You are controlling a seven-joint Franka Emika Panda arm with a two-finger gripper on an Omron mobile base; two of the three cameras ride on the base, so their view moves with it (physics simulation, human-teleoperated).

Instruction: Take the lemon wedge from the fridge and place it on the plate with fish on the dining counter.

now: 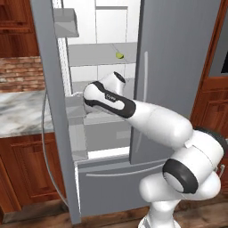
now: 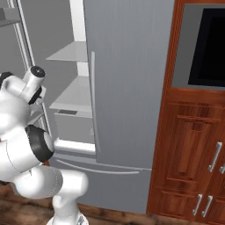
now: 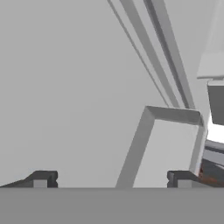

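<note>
Fridge [image 1: 178, 67] stood with its left door swung open; lemon wedge [image 1: 119, 55] lay on a grey shelf [image 1: 98, 54] inside, above the end effector [image 3: 111, 180], whose fingers were spread apart and empty beside a door bin [image 3: 170, 144].

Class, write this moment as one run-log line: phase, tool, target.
phase: reaching into fridge | tool: open, empty | lemon wedge: on upper shelf, untouched
</note>
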